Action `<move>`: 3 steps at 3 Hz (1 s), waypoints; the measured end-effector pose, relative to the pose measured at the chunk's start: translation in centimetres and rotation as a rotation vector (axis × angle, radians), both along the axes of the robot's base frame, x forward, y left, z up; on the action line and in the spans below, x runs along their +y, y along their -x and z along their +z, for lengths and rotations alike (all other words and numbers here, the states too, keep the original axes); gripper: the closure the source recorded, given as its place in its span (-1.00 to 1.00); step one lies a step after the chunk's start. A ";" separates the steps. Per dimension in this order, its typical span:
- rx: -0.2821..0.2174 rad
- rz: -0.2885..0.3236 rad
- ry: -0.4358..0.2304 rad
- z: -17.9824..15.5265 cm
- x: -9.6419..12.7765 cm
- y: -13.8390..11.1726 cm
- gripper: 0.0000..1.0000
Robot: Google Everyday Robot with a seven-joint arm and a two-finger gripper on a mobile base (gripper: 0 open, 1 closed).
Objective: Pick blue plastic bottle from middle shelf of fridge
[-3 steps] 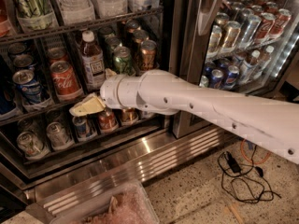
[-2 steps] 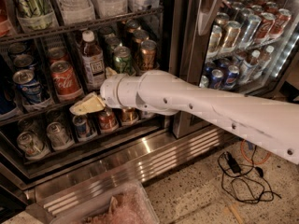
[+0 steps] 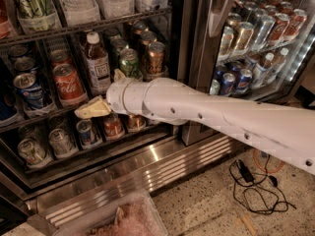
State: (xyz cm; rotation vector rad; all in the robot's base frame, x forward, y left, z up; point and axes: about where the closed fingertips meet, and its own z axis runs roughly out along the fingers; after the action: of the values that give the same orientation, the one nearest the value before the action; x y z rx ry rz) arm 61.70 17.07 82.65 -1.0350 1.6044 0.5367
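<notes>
The blue plastic bottle (image 3: 96, 63) stands upright on the middle shelf (image 3: 51, 112) of the fridge (image 3: 123, 173). It has a white cap, reddish-brown contents and a white label. My gripper (image 3: 92, 108), cream-coloured, sits at the shelf's front edge, just below and in front of the bottle's base, at the end of the white arm reaching in from the right. The arm's wrist hides the shelf area right of the bottle.
A red cola can (image 3: 69, 83) stands left of the bottle, green and copper cans (image 3: 142, 60) to its right. More cans fill the lower shelf (image 3: 59, 141). A steel door post (image 3: 197, 58) divides off the right section. Cables (image 3: 251, 181) lie on the floor; a clear bin (image 3: 118, 220) sits in front.
</notes>
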 end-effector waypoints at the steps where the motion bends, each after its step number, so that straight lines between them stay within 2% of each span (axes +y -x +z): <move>1: -0.011 -0.028 -0.003 -0.1 -0.3 -0.4 -1.00; 2: -0.020 -0.032 -0.006 -0.2 -0.1 -0.8 -0.88; 3: -0.028 -0.029 -0.007 -0.2 0.2 -1.1 -0.88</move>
State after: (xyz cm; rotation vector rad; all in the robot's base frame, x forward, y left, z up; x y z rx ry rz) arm 62.75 17.28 82.41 -1.0085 1.5896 0.5059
